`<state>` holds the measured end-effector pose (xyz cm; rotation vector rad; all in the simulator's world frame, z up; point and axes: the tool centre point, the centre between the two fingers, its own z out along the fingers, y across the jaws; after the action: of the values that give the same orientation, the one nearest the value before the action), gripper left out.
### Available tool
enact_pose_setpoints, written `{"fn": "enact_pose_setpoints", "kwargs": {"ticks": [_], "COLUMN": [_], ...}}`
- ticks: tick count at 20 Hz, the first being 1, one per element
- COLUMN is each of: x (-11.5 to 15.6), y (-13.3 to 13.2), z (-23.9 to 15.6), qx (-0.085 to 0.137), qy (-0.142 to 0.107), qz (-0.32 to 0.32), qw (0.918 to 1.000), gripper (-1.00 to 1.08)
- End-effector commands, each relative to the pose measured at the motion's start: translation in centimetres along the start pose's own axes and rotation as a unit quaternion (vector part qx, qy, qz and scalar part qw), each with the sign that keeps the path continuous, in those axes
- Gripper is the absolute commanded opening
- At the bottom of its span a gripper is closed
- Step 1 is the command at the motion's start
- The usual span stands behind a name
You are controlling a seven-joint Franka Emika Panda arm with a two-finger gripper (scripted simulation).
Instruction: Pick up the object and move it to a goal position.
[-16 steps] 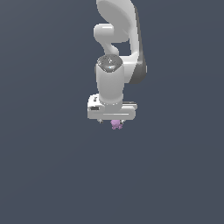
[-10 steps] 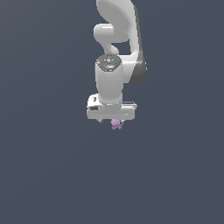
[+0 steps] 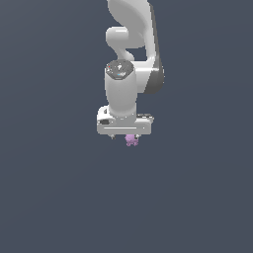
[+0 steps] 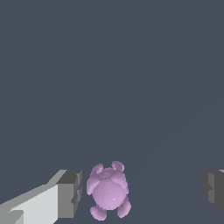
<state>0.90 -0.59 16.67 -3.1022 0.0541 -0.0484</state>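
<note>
The white robot hand (image 3: 124, 132) hangs open, its grey fingers (image 4: 70, 194) spread wide around the small, knobby pink-purple object (image 4: 108, 190), one finger close beside it.

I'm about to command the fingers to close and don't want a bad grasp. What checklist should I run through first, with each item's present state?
1. The gripper is open: ok, the two fingers stand wide apart in the wrist view.
2. The pink lumpy object lies between the fingers: ok.
3. The object is centred in the gap: not ok, it sits close to one finger and far from the other.
4. No finger touches the object yet: ok, a thin gap shows.
5. The fingers are low enough to catch it: cannot tell; in the exterior view the object peeks out just under the hand.
</note>
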Motion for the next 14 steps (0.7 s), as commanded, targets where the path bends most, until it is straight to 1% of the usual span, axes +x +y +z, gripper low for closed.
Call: {"fn": "enact_pose_setpoints", "kwargs": {"ticks": [1, 8, 14], "x": [0.0, -1.3, -3.9], "y": [0.0, -0.5, -1.5], "z": [0.0, 1.4, 3.9], "qx": [0.0, -0.004, -0.01], "qy": [0.0, -0.003, -0.008], "qz": [-0.001, -0.02, -0.056], "qw": [1.0, 0.9998, 0.9983], "gripper": [1.0, 1.0, 1.0]}}
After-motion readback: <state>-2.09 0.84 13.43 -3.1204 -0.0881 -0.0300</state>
